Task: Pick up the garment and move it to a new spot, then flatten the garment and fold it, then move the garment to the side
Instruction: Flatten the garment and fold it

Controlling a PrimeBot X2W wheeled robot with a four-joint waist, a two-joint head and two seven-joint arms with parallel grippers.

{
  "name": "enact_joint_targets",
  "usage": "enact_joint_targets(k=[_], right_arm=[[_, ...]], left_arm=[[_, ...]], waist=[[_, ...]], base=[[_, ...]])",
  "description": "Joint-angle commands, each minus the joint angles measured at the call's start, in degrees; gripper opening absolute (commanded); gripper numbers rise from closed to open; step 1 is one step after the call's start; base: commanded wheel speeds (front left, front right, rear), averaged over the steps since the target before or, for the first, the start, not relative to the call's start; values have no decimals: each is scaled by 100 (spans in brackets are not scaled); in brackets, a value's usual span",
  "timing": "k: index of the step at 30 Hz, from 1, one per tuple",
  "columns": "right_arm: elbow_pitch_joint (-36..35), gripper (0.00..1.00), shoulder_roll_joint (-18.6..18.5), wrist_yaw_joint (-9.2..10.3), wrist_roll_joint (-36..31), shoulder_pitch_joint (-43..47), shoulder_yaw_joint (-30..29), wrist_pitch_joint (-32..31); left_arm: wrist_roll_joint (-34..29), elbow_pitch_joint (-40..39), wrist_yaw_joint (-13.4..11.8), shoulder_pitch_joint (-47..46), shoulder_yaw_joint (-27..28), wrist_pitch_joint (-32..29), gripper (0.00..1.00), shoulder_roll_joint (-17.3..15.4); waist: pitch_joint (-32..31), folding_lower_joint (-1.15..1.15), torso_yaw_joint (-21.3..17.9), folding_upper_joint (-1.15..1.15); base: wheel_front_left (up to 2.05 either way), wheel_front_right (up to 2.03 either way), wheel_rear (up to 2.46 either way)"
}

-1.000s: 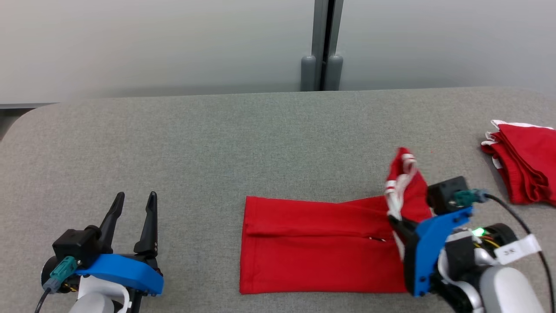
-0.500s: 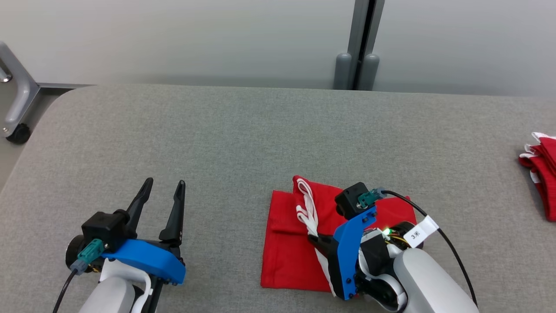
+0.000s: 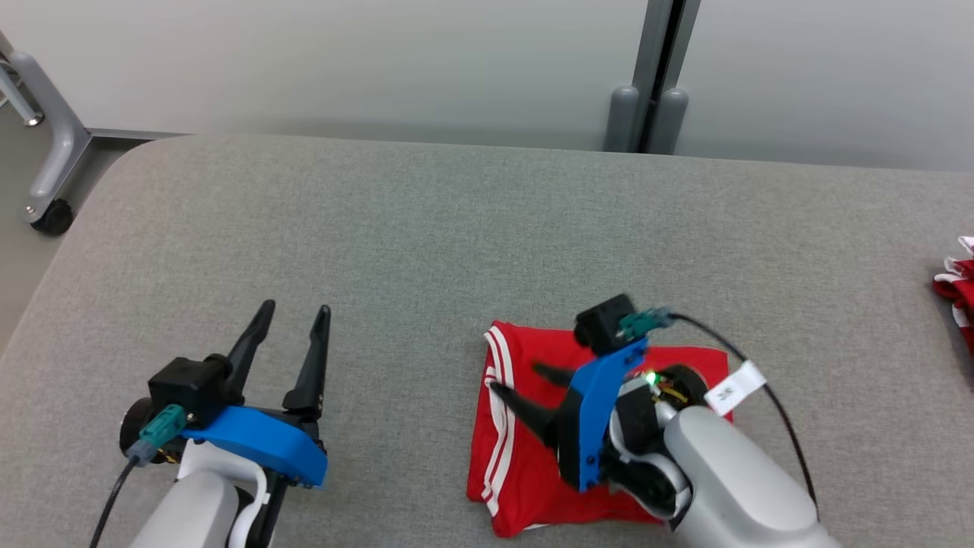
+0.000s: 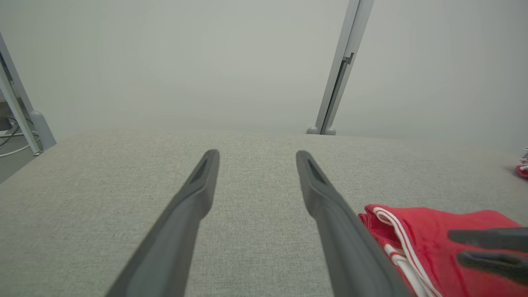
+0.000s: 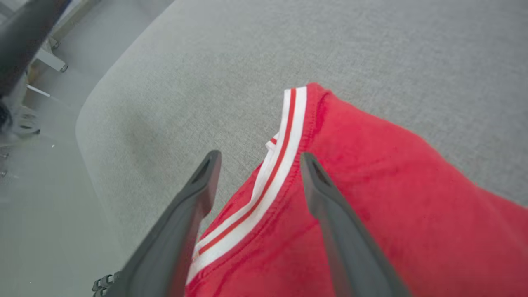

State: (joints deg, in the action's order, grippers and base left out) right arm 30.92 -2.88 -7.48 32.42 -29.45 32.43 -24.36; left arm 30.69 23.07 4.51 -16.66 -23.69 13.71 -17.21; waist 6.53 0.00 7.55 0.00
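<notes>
The garment (image 3: 525,479) lay folded into a small red square on the gray table (image 3: 426,228). It was at the near side, a bit to the robot's right of the middle. Its white and red striped trim (image 3: 498,426) ran down the edge that faced the robot's left.

The right gripper (image 3: 516,378) was over the garment, pointing to the robot's left. Its two dark fingers were spread wide apart and had hold of nothing. In the right wrist view the right gripper (image 5: 260,156) had the striped trim (image 5: 288,136) showing in the gap between its fingers. The tips looked very close to the cloth (image 5: 392,198), but it was hard to tell if they touched it.

The left gripper (image 3: 295,308) sat over the bare table, well apart from the garment on the robot's left. Its fingers were wide open too, and there was nothing in them. In the left wrist view the left gripper (image 4: 258,154) pointed at the far wall, with the garment (image 4: 429,239) and the right gripper (image 4: 456,246) off to one side.

More red clothes (image 3: 957,293) lay at the table's far right edge. A gray post (image 3: 654,91) stood at the wall behind the table.
</notes>
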Motion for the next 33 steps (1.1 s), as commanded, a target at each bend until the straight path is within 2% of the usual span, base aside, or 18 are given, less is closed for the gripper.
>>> enact_joint_targets(k=[1, 5, 10, 18, 25, 33], right_arm=[[-87, 100, -7, -3, 147, -151, -117, 272], [-201, 100, -10, -3, 114, -114, -556, 862], [-410, 100, -56, -3, -663, 301, -1533, 1313], [-1530, 100, -218, -3, -1927, 1589, -3052, 1992], [-2366, 100, -267, -3, -2227, 2628, -3484, 2584], [-2390, 100, -173, -3, -2388, 3010, -3668, 2925]], left_arm=[[27, 16, -17, 1, 59, 37, 100, -58], [96, -25, -53, 197, 212, 75, 100, -170], [148, -202, -157, 436, 410, 117, 100, -271], [97, -411, -248, 706, 562, 146, 100, -256], [59, -381, -265, 875, 691, 149, 100, -142], [-56, -327, -247, 1153, 883, 153, 100, -55]], waist=[[-35, 0, -45, 0], [-120, 0, -166, 0], [-181, 0, -334, 0], [-276, 0, -493, 0], [-403, 0, -669, 0], [-638, 0, -820, 0]], base=[[0, 0, 0], [0, 0, 0], [0, 0, 0], [0, 0, 0], [0, 0, 0], [0, 0, 0]])
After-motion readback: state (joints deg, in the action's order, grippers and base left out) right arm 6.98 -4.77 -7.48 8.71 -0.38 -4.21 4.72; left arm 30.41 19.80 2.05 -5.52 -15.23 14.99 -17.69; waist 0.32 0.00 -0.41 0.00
